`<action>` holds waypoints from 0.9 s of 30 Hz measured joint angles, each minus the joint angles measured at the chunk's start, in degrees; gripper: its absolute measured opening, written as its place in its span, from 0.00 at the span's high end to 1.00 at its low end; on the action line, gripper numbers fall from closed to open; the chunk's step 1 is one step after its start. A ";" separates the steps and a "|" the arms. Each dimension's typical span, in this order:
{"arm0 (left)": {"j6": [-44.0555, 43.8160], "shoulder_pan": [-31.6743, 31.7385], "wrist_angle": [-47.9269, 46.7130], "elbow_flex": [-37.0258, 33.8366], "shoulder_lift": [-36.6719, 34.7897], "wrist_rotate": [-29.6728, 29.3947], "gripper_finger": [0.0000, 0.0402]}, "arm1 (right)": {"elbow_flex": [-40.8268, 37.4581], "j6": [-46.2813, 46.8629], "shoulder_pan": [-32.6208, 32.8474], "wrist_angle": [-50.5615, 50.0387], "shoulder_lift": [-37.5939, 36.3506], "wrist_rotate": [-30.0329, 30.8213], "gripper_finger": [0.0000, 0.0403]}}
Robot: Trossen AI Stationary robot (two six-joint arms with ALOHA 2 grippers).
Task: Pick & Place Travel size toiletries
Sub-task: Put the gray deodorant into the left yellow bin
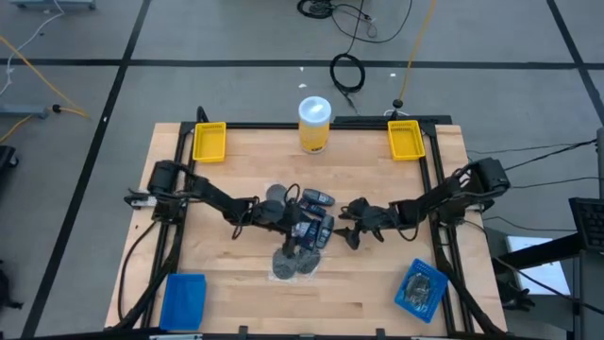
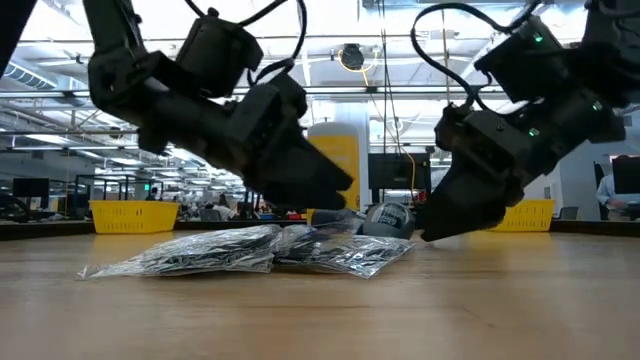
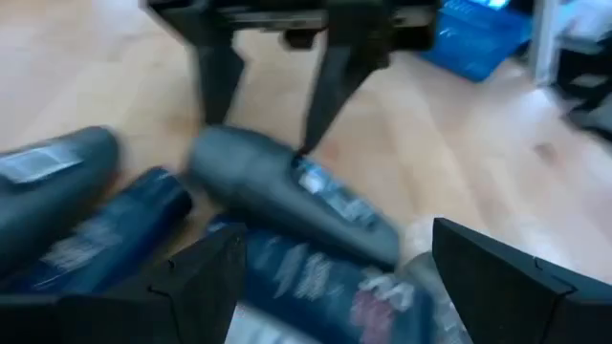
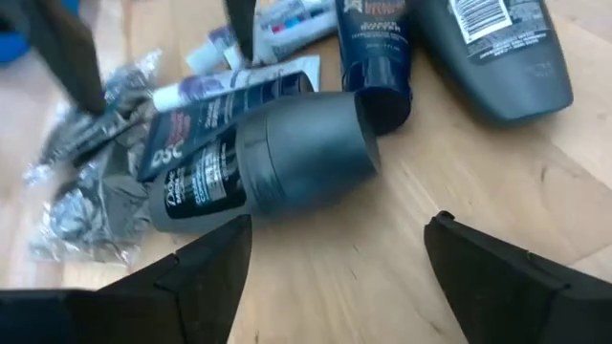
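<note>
The toiletries lie in a heap mid-table (image 1: 307,231): a stubby grey roll-on container (image 4: 258,162), dark blue tubes (image 4: 378,57), a grey bottle (image 4: 497,48), white tubes (image 4: 287,19) and clear bags of grey mesh (image 2: 200,252). My left gripper (image 1: 288,222) is open and hovers over the heap's left side, above the grey container (image 3: 287,191) and blue tubes (image 3: 96,239). My right gripper (image 1: 347,227) is open and low at the heap's right side. Its fingers stand apart just short of the grey container, which lies on its side on the wood.
A large yellow jar with a white lid (image 1: 314,123) stands at the far edge between two yellow bins (image 1: 209,142) (image 1: 404,140). Blue bins sit at the near left (image 1: 184,300) and near right (image 1: 422,288) corners. Bare wood lies near the heap's front.
</note>
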 joint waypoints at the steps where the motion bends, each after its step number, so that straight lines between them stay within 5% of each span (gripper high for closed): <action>1: -0.45 0.22 -0.02 1.03 1.00 1.27 0.19 | -0.34 0.49 0.00 2.09 0.95 -0.01 0.22; 8: -1.03 1.76 -2.87 6.99 5.26 4.97 0.30 | 0.37 -0.39 -0.40 14.31 8.80 -4.75 0.10; 15: 0.38 2.74 -4.53 7.68 5.63 4.96 0.50 | 0.30 -3.86 -0.37 19.51 11.45 -6.56 0.10; 27: 1.71 3.22 -4.95 7.64 5.07 4.53 0.65 | 0.28 -8.77 -0.68 19.26 11.43 -9.49 0.41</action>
